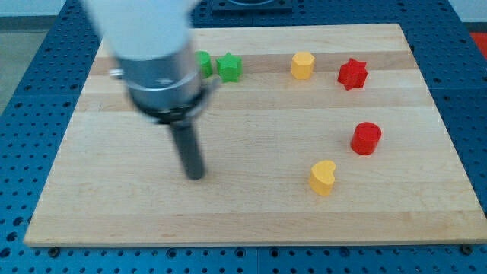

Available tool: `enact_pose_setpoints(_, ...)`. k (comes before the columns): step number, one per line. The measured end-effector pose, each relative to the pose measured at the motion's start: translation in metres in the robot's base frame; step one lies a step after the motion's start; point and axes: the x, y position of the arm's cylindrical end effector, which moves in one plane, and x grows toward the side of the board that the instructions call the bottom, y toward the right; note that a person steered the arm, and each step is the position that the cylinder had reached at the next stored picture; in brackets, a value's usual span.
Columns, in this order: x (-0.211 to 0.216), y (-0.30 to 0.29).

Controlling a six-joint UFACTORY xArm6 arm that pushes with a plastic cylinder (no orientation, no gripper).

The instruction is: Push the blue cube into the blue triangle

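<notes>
My tip [195, 176] rests on bare table [259, 217], well apart from every visible block. The tool is a plain rod without jaws. Neither blue cube nor blue triangle shows, possibly hidden behind the blurred arm beside the green star [229, 68].

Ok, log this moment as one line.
my tip: bare board, view's left | blue cube, blue triangle: not visible | nearest: green star

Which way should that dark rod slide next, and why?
Probably back toward the view's bottom, to uncover what the arm hides. No blue cube or blue triangle shows now: only the green star, a green block behind the arm, yellow blocks and red ones. My tip touches none.
</notes>
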Motion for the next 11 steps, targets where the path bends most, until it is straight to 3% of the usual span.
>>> enact_pose_setpoints(1,-0.008,-0.002)
enact_pose_setpoints(3,-0.133,-0.084)
enact_pose_setpoints(4,-0.173,-0.118)
enact_pose_setpoints(5,-0.172,-0.118)
enact_pose_setpoints(6,-0.142,-0.090)
enact_pose_setpoints(7,-0.088,-0.104)
enact_pose_setpoints(8,-0.149,-0.132)
enact_pose_setpoints(10,-0.187,-0.125)
enact_pose_setpoints(11,-0.169,-0.126)
